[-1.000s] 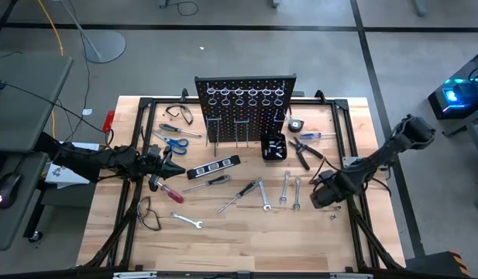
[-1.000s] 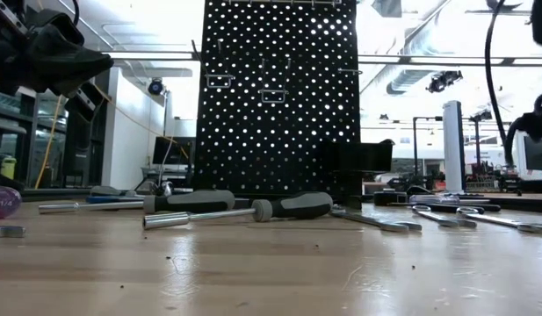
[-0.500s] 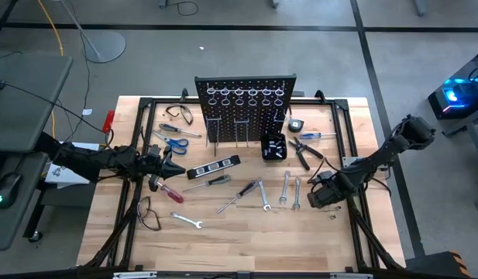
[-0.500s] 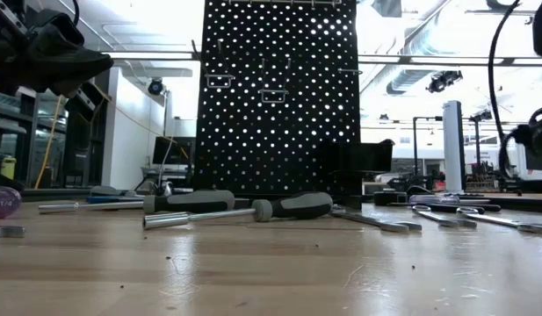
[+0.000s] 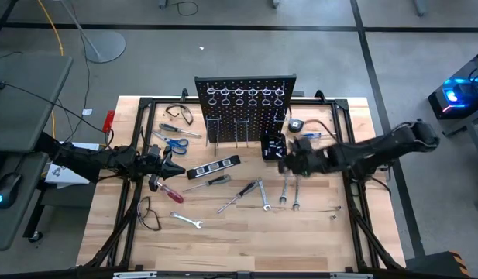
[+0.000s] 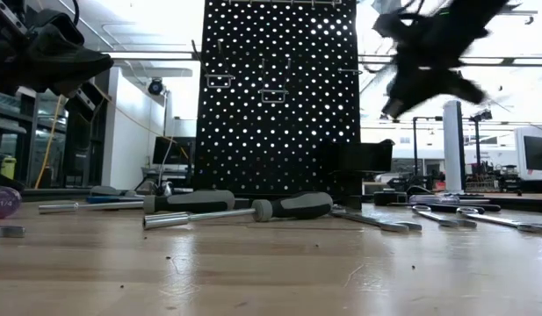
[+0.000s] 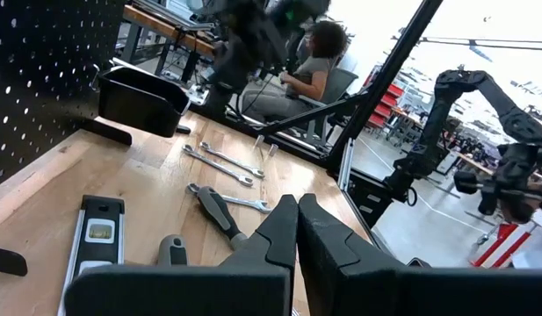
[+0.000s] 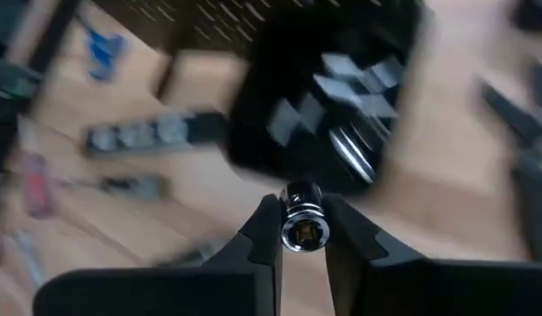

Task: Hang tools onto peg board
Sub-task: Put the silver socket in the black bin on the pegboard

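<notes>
Socket [image 8: 303, 222] above small black box [image 8: 328, 96]

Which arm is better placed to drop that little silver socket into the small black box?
Right. The right gripper is shut on the silver socket and hovers beside the small black box. The left gripper is shut, empty and waits near the table's left side.

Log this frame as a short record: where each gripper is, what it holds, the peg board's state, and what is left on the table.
right gripper: shut on a small silver socket, above the small black box
left gripper: shut, empty, waiting at the table's left side
peg board: upright, rings and hooks show no tools
wrenches: flat on the table
screwdrivers: flat on the table
</notes>
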Robot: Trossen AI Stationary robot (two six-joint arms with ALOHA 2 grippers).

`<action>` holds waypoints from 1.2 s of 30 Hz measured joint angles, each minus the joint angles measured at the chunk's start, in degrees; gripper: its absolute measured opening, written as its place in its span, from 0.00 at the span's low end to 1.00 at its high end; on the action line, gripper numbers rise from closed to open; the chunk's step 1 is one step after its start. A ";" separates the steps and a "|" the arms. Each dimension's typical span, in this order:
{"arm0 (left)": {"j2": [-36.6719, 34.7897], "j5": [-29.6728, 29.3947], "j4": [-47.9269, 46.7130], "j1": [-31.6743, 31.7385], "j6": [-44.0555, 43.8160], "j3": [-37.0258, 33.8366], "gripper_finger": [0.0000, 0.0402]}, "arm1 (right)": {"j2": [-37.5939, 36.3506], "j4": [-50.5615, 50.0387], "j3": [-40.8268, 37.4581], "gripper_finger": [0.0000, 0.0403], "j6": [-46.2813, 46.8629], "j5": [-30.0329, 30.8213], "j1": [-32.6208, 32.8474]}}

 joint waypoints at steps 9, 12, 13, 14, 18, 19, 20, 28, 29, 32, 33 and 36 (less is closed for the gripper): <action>0.02 0.00 -0.02 0.02 0.00 -0.02 0.00 | 1.57 6.61 -0.23 0.36 -12.68 -7.50 -12.75; 0.02 0.00 -0.02 0.00 0.00 0.00 0.00 | 1.57 5.58 -0.23 0.47 -13.75 -8.44 -13.48; 0.01 -0.01 0.00 0.01 0.00 -0.01 0.00 | 1.56 5.67 -0.23 0.49 -13.95 -9.42 -13.57; 0.00 0.00 -0.01 0.00 0.00 0.00 0.00 | 1.56 5.80 -0.23 0.51 -14.36 -11.07 -13.55; 0.01 0.00 -0.02 0.01 0.00 0.00 0.00 | 1.13 0.70 -0.14 0.54 -17.54 -23.60 -11.66; 0.01 -0.01 -0.01 0.01 0.00 0.00 0.00 | 1.06 -2.82 -0.13 0.54 -17.46 -26.26 -10.12; 0.02 0.00 0.00 0.02 0.00 -0.02 0.00 | 1.06 -7.35 -0.13 0.55 -16.44 -28.07 -8.25; 0.02 0.00 -0.01 0.00 0.00 -0.01 0.00 | 1.21 -37.71 -0.15 0.55 4.56 -35.11 12.62; 0.02 0.00 -0.02 0.02 0.00 0.00 0.00 | 1.21 -37.61 -0.29 0.55 7.23 -36.43 14.95; 0.02 0.00 0.00 0.02 0.00 0.00 0.00 | 1.21 -34.00 -1.81 0.55 16.36 -40.83 21.00; 0.00 0.00 0.02 0.02 0.00 0.00 0.00 | 1.21 -32.45 -2.43 0.55 18.97 -41.63 22.79; 0.02 0.00 -0.01 0.01 0.00 0.00 0.00 | 1.21 -28.77 -4.39 0.55 26.08 -42.92 27.40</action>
